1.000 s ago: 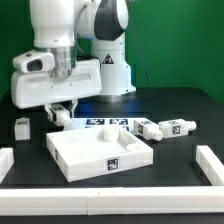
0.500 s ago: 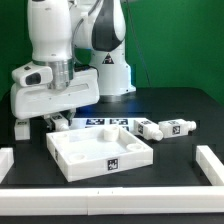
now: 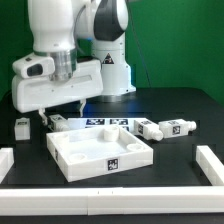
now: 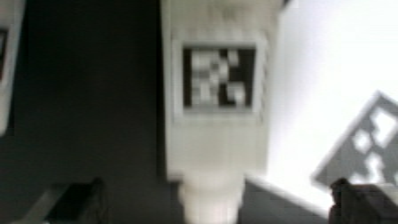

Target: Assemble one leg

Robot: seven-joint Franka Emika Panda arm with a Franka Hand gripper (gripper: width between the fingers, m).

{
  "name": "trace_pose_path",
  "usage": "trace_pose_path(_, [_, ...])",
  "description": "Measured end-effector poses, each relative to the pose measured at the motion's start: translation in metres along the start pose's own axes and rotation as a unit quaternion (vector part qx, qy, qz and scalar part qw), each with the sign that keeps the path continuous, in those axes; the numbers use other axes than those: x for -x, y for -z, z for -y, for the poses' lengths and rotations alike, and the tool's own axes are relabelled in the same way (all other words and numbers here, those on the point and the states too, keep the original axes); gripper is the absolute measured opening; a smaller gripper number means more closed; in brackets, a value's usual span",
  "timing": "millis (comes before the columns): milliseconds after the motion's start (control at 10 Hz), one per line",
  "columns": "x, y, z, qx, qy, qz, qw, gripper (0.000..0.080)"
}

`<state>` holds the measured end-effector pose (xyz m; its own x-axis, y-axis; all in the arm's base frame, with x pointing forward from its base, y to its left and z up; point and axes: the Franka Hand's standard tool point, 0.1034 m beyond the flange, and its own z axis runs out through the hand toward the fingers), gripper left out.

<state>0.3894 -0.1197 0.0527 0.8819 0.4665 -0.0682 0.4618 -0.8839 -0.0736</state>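
White leg (image 4: 217, 130) fills the blurred wrist view, its end cut off, gripper (image 3: 60, 113) fingers spread.

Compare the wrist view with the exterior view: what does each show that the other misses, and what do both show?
Wrist view only: the tag on the leg close up, and clear space between the leg and each of the fingertips, so the gripper is open around it. Exterior view only: the arm, the whole tray-like panel, the marker board, more legs on the exterior view's right and another leg on its left. Both: the gripper low over one leg.
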Motion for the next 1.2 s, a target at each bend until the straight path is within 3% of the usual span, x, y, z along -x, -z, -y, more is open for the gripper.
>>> trace_pose_path(100, [-0.026, 0.020, -0.007, -0.004, -0.009, 0.008, 1.000, 0.0647])
trace_pose_path(200, [-0.051, 0.030, -0.012, -0.002, -0.009, 0.007, 1.000, 0.0647])
trace_pose_path(400, [-0.081, 0.034, -0.015, 0.001, -0.017, 0.005, 1.000, 0.0649])
trace_pose_path(800, [-0.074, 0.030, -0.016, -0.001, -0.013, 0.008, 1.000, 0.0649])
trace_pose_path(900, [-0.077, 0.025, -0.029, 0.004, -0.011, 0.011, 1.000, 0.0649])
trace_pose_path(1100, [-0.112, 0.011, -0.066, 0.004, 0.002, 0.023, 1.000, 0.0649])
trace_pose_path(1200, [-0.123, 0.004, -0.074, -0.007, -0.010, 0.030, 0.999, 0.0649])
